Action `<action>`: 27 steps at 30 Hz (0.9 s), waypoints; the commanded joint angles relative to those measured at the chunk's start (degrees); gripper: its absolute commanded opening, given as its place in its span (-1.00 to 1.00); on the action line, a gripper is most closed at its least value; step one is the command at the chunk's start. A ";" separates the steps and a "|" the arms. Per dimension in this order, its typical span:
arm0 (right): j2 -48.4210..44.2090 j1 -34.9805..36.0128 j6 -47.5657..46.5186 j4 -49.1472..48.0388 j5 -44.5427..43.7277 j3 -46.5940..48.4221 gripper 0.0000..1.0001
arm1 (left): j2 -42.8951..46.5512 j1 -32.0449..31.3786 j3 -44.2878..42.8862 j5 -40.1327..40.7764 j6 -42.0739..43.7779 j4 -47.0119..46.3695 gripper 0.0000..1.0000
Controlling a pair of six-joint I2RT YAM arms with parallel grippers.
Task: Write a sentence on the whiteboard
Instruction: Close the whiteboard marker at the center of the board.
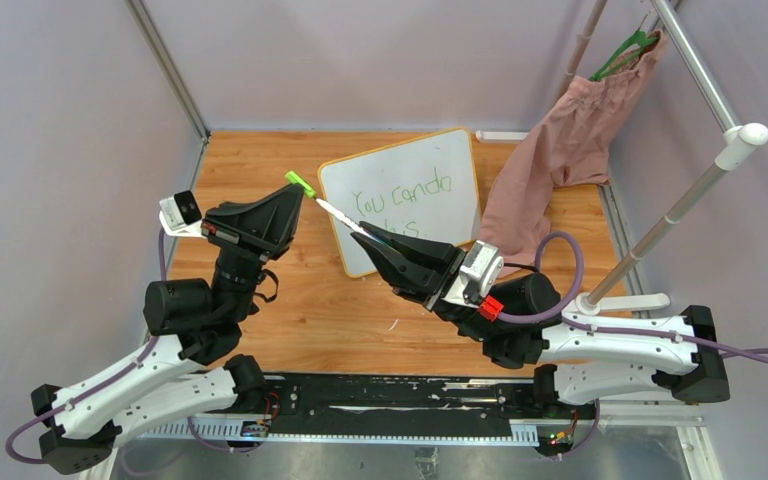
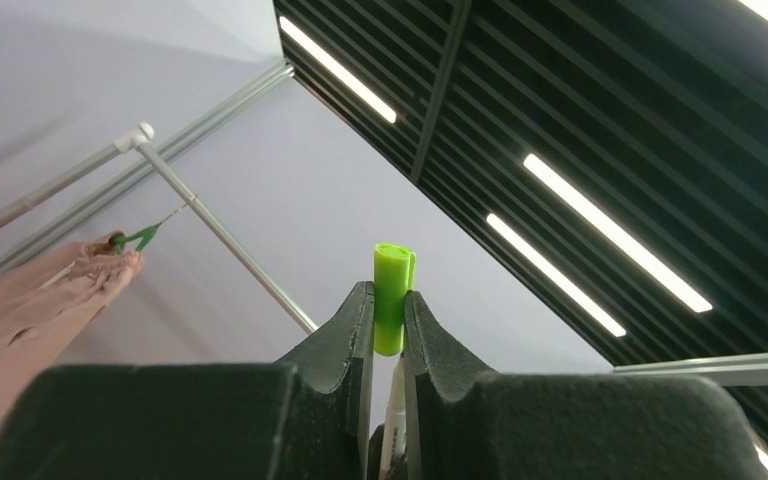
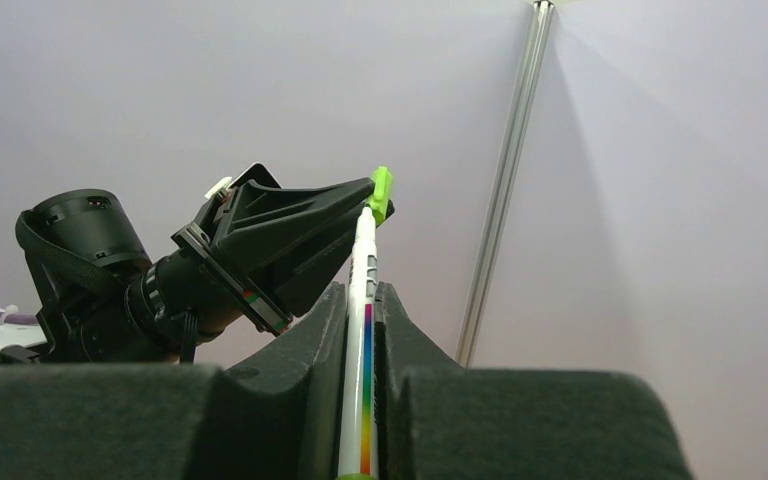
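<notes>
The whiteboard (image 1: 430,152) lies on the wooden table at the back centre, tilted, with an orange rim. The green sentence (image 1: 401,194) reads "You can do"; its second line is partly hidden behind the right arm. My right gripper (image 1: 375,238) (image 3: 360,297) is shut on the white marker (image 1: 341,216) (image 3: 363,300), held in the air over the board's left edge. The marker's green cap (image 1: 300,183) (image 2: 392,292) (image 3: 381,190) is off, just beyond its tip, and my left gripper (image 1: 296,197) (image 2: 390,302) is shut on it.
A pink garment (image 1: 560,150) on a green hanger (image 1: 625,52) hangs from a white rack (image 1: 700,170) at the back right, its hem draped beside the board's right edge. Pale lilac walls enclose the table on three sides.
</notes>
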State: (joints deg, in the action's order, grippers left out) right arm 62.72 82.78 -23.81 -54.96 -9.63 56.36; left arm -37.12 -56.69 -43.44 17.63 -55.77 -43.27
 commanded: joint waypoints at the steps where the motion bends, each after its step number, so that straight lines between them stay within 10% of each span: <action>1: -1.45 0.63 0.61 -2.66 -1.09 -0.37 -1.00 | 0.12 0.35 -2.13 0.65 1.35 -1.95 -1.00; 27: -0.43 0.63 0.61 -2.42 -1.01 0.64 -1.00 | -0.64 0.35 -1.87 -2.15 -0.51 -2.55 -1.00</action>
State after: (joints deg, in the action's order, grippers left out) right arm 62.48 82.78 -23.81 -54.94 -9.76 56.29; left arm -37.54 -56.69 -44.05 16.47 -56.05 -43.70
